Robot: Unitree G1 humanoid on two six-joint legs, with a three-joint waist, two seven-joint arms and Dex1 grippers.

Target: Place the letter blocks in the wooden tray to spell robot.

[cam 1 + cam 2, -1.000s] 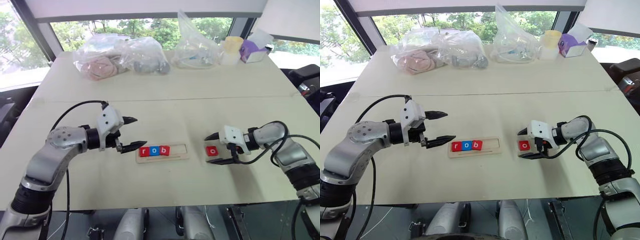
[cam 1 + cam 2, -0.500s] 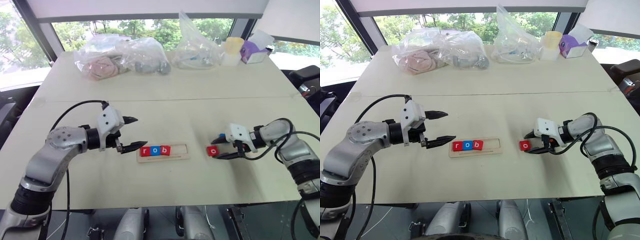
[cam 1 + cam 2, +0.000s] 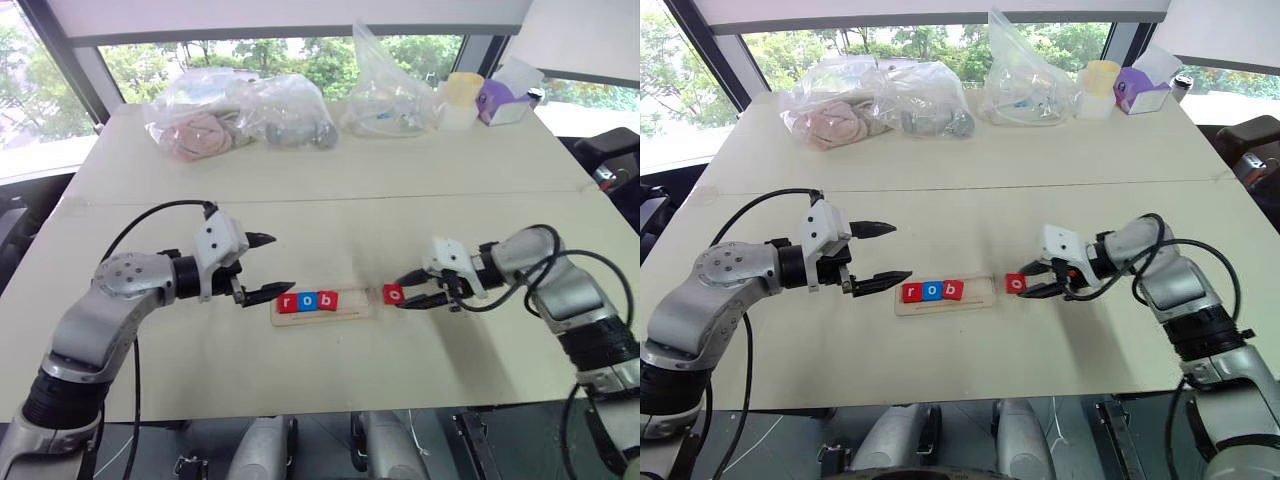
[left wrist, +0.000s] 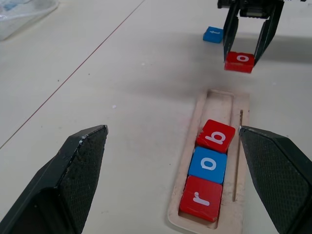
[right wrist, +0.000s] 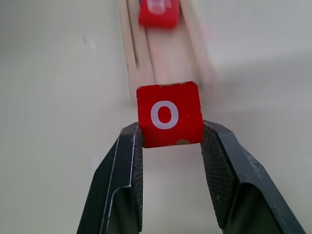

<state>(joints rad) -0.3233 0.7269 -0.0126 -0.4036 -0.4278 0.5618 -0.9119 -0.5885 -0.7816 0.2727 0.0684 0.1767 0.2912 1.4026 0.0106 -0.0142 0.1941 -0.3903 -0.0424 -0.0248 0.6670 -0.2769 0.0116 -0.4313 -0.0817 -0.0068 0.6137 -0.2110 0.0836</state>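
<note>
Now your right gripper has its jaws clamped on the red square "o" tile, just off the pale wooden tray's empty end; r, o, b tiles seated. Left gripper jaws apart beside the tray.

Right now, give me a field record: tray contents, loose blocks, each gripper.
tray: wooden tray, lengthwise between the two grippers
in tray: red r, blue o, red b, packed at the end nearer the left gripper; rest of the groove bare
held block: red o, lifted off the table just short of the tray's free end
loose block: blue tile on the table beyond the right gripper, letter unreadable
left gripper: open, holding nothing, beside the tray's r end
right gripper: shut on red o
</note>
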